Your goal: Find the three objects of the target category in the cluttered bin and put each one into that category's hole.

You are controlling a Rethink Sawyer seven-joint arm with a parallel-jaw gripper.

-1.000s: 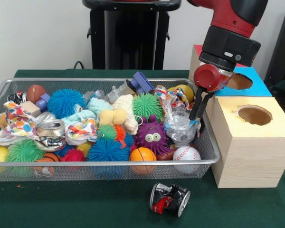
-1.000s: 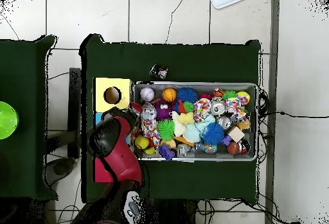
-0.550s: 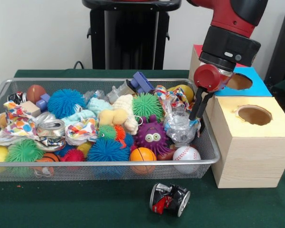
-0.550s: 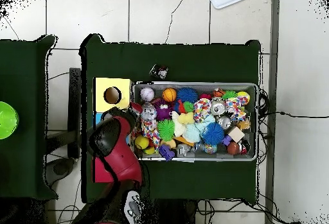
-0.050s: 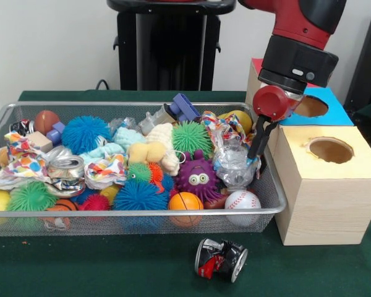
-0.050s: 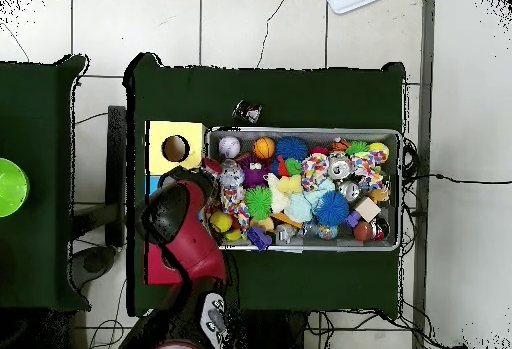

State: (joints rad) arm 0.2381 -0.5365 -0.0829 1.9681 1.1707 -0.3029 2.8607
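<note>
A wire mesh bin (image 5: 173,212) holds several toys: spiky balls, a purple monster (image 5: 200,177), a baseball (image 5: 242,200), a crushed silver can (image 5: 67,167) and crumpled clear plastic (image 5: 232,166). My gripper (image 5: 256,156) hangs at the bin's right end, right beside the crumpled plastic and close to the bin's wall. Whether it touches the plastic I cannot tell. To the right stand boxes with round holes: a wooden one (image 5: 331,150) and a blue-topped one (image 5: 312,106). In the overhead view the red arm (image 6: 185,230) hides the gripper beside the bin (image 6: 400,190).
A crushed black and red can (image 5: 221,258) lies on the green cloth in front of the bin, also seen as the can (image 6: 247,112) from above. A red-topped box (image 5: 257,64) stands behind the blue one. A yellow-topped box (image 6: 175,148) sits at the bin's end.
The arm and the gripper have hardly moved. The objects in the bin have not moved.
</note>
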